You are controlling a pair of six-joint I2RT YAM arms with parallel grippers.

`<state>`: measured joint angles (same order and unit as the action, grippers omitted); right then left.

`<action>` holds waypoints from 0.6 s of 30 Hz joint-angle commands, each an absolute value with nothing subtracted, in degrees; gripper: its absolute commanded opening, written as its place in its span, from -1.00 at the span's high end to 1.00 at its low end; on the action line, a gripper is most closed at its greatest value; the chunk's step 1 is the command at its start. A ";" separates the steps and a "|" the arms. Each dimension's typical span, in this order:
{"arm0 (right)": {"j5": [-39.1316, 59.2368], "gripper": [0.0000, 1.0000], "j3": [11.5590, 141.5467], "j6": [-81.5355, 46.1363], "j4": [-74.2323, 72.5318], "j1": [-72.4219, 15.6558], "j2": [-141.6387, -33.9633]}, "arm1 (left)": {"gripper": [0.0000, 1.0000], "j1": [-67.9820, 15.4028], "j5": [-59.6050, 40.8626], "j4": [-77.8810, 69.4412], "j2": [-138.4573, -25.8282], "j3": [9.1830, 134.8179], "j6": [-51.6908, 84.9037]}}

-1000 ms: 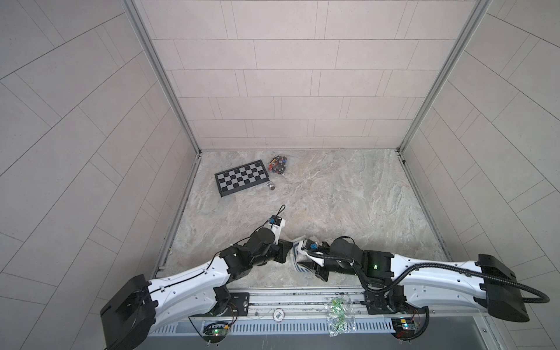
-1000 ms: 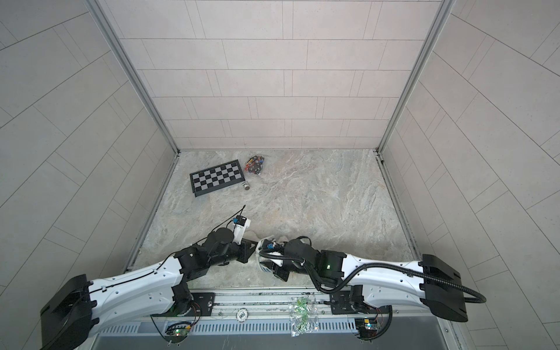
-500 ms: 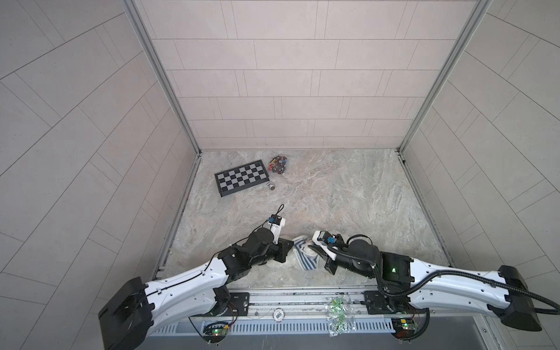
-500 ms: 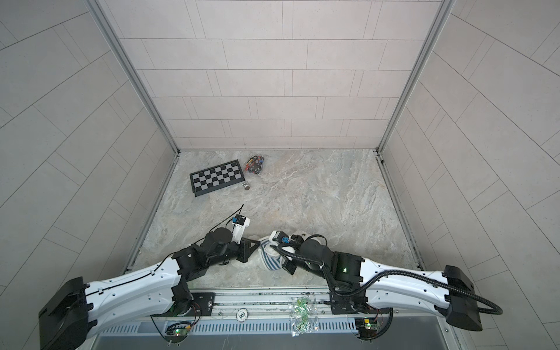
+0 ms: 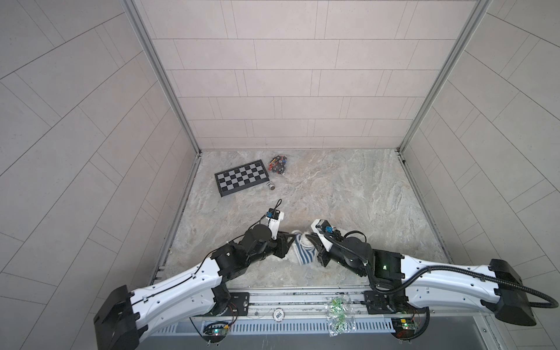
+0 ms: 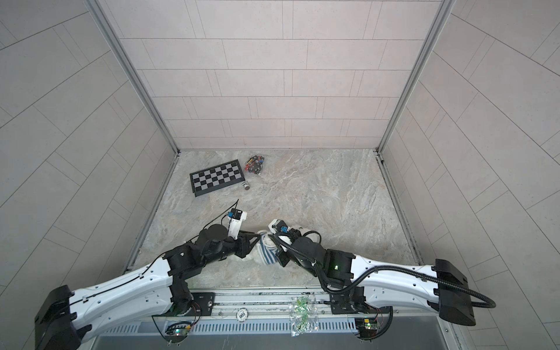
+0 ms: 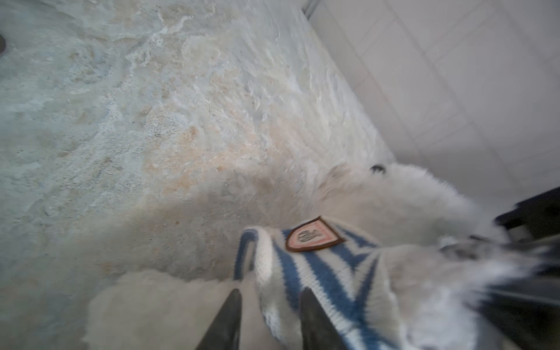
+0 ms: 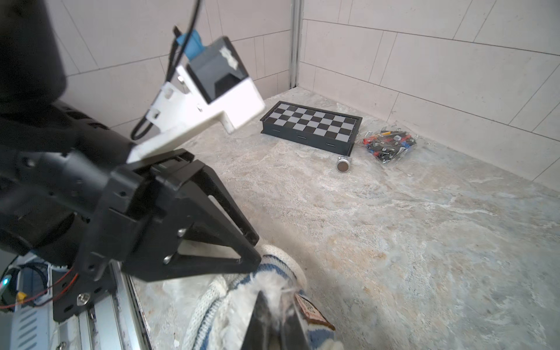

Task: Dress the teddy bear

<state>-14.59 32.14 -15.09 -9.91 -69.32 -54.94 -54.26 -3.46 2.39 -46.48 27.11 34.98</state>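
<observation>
Since one second earlier the right gripper [image 8: 274,321] had drawn back to the right, jaws pinching fur of the teddy bear [image 7: 403,197], which lay on the table [image 5: 333,197] near its front edge, while the left gripper [image 7: 269,303] jaws stood spread at the striped shirt [image 7: 321,272].

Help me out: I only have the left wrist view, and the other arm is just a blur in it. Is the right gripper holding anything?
Observer: Yes. The right gripper is shut, and its fingers pinch white fur of the teddy bear right beside the badge on the striped shirt.
Operator: What else is on the table?
Observer: A chessboard, a bag of small coloured pieces and a small metal cylinder sit together near the far left corner, well apart from the bear.
</observation>
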 commanded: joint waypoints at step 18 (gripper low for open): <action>-20.64 1.00 40.18 -30.47 -11.04 -65.56 -60.64 | 0.11 -64.70 5.28 -5.48 -39.27 23.83 39.14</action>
<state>-19.44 38.98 -27.64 -9.67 -65.58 -60.73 -63.24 4.60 1.93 -36.10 23.44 39.48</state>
